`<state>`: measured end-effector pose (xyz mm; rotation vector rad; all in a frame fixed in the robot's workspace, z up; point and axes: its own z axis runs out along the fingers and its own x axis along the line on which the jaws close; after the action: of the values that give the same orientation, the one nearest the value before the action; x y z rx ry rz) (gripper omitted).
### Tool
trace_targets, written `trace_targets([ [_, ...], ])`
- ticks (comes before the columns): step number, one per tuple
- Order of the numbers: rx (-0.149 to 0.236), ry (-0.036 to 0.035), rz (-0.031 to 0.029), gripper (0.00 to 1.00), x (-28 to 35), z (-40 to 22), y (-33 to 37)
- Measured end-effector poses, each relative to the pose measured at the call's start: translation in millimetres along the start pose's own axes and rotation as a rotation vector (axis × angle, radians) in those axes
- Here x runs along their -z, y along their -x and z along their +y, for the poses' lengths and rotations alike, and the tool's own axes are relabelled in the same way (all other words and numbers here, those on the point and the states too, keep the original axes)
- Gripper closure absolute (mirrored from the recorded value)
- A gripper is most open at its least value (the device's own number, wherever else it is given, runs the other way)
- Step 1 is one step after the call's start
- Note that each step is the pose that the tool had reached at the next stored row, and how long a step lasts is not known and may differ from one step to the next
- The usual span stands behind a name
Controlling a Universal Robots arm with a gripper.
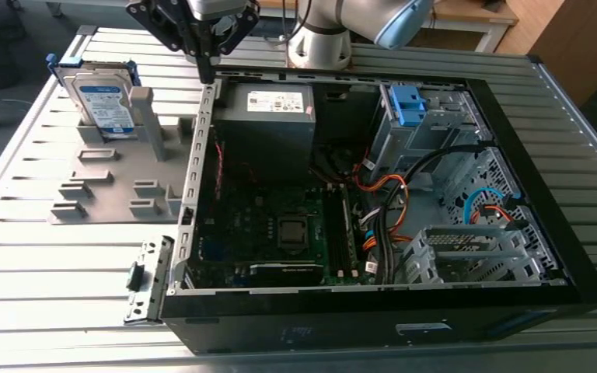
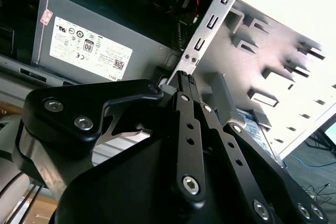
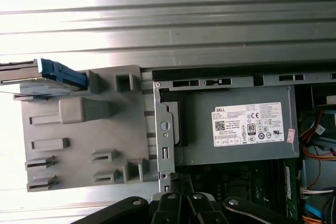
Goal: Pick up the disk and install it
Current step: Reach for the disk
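**Metal tabletop point(image 1: 50, 272): the disk point(image 1: 102, 97) is not yet picked up**

Ribbed metal covers the whole tabletop. It carries an open computer case point(image 1: 382, 330) and, on the exterior view's left, a grey holder point(image 1: 112, 190). The disk stands upright in this holder, at the upper left of the exterior frame, with its blue carrier around it. In the first wrist view the disk point(image 3: 58, 74) shows edge-on at one corner of the holder.

The gripper point(image 1: 207, 74) hangs at the top of the exterior frame, over the wall of the case beside the grey power supply point(image 1: 267, 116). It is apart from the disk. Its jaws are pressed together and pinch nothing; the second wrist view shows the gripper point(image 2: 185, 80) the same way.

As I judge, no part of the task is done. The disk sits outside the case, so both the pick-up and the installing are left.
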<state>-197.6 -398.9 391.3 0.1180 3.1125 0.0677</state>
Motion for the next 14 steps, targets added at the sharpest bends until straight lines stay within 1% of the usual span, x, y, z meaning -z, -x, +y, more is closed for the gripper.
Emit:
trace_targets([
  [14,0.000,0.0000,0.0000,0.89,-0.8,-0.5,-6.5],
])
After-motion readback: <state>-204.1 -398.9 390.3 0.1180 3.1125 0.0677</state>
